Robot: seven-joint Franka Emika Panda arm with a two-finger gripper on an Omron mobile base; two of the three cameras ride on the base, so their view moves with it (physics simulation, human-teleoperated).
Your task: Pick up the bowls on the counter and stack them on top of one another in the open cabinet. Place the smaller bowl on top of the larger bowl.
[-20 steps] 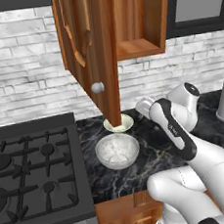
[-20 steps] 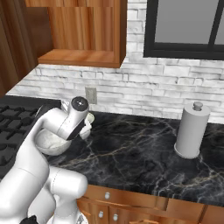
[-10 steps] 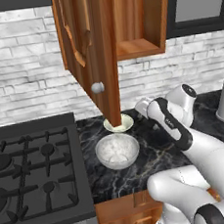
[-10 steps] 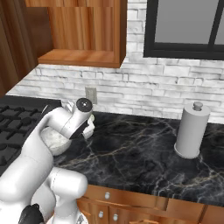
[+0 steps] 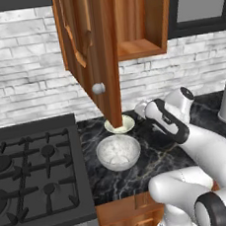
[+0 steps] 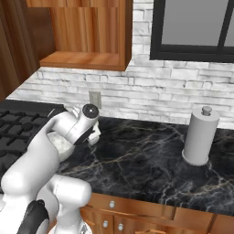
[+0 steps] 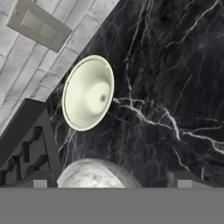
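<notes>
Two bowls, smaller bowl (image 7: 88, 92) and larger bowl (image 5: 118, 152), sit apart; tool (image 7: 111, 183) open, empty.

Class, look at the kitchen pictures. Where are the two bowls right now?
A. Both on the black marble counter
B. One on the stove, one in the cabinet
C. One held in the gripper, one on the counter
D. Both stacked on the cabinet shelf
A. The speckled larger bowl and the cream smaller bowl both sit apart on the counter, and the cabinet shelf holds neither.
</notes>
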